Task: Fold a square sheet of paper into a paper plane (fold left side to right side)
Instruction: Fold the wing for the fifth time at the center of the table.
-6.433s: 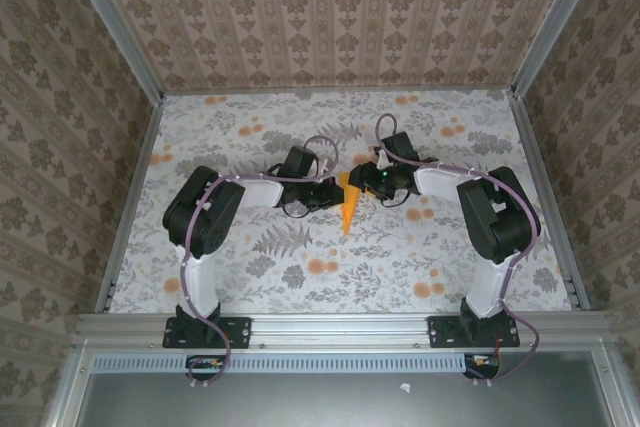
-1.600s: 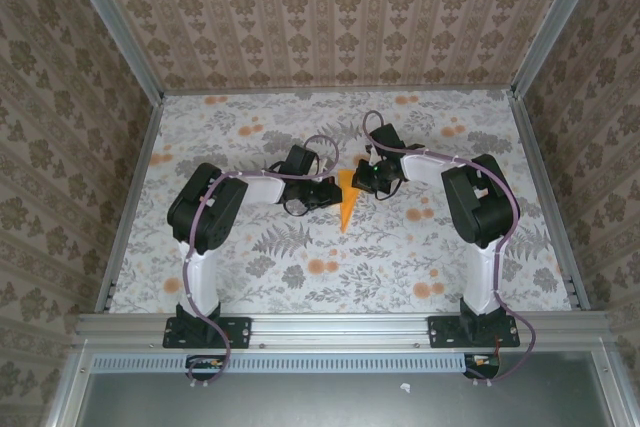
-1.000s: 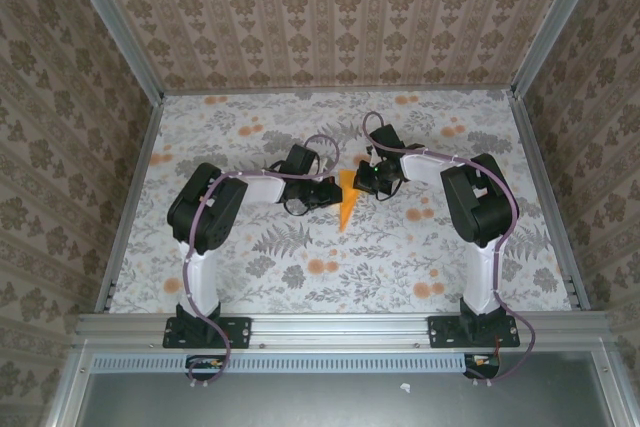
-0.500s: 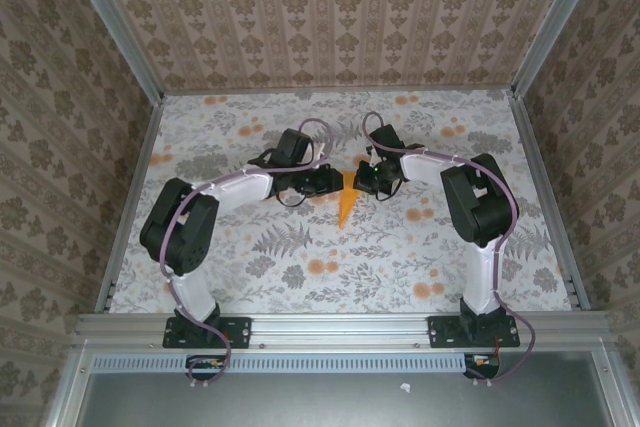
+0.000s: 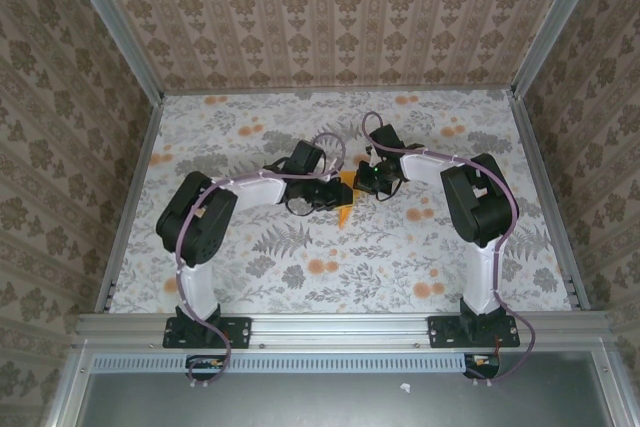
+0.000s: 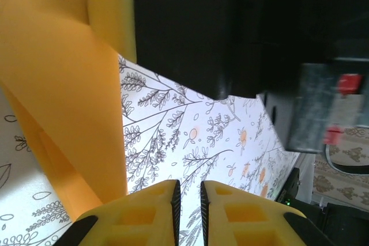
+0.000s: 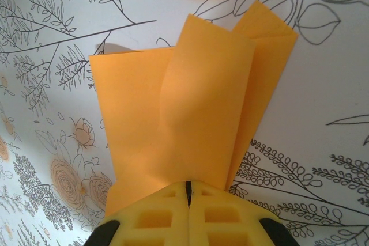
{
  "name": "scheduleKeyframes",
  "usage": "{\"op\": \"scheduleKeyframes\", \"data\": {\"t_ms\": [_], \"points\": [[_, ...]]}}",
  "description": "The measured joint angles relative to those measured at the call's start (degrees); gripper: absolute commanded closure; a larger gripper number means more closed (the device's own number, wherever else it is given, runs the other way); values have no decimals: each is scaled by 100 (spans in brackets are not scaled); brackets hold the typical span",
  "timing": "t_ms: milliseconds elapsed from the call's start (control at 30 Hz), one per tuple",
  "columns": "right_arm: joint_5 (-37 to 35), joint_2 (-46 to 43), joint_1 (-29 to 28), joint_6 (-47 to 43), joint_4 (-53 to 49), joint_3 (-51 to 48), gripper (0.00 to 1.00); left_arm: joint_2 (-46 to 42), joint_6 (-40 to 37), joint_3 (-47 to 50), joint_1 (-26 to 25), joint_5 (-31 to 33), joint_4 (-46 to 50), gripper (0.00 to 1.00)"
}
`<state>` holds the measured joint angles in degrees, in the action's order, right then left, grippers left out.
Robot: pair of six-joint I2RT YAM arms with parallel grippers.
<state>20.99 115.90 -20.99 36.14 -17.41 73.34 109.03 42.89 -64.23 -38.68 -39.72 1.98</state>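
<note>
The square sheet of paper [image 5: 346, 212] is bright orange, folded into a narrow shape with its point toward the near side, and lies mid-table on the flowered cloth. My right gripper [image 5: 366, 183] sits at its far wide end. In the right wrist view the right gripper [image 7: 188, 191] is shut, with a raised, bulging flap of the paper [image 7: 196, 102] running into its tips. My left gripper [image 5: 335, 194] hovers at the paper's left side. In the left wrist view the left gripper [image 6: 190, 200] stands a narrow slit apart with only cloth behind it, and the paper [image 6: 57, 84] rises at the left.
The grey-white flowered cloth [image 5: 260, 257] covers the table. Patterned walls and an aluminium frame [image 5: 130, 187] close it in on three sides. The right arm's black body [image 6: 230, 27] hangs close above the left gripper.
My left arm has risen a little, with its gripper over the paper's left edge. Its jaws have parted slightly. The right gripper has moved down and closed.
</note>
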Motion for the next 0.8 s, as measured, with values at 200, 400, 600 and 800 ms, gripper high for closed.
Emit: {"op": "scheduleKeyframes", "data": {"t_ms": [200, 400, 600, 800], "points": [[0, 0, 0, -2, -4, 2, 97, 68, -4, 2, -37, 35, 50, 81], [-2, 9, 0, -17, -48, 24, 97, 188, -44, 15, -68, 140, 181, 81], [-2, 11, 0, -22, -66, 35, 97, 273, -46, 111, -68, 205, 192, 81], [-2, 11, 0, -22, -92, 44, 97, 273, -46, 127, -79, 280, 192, 81]]}}
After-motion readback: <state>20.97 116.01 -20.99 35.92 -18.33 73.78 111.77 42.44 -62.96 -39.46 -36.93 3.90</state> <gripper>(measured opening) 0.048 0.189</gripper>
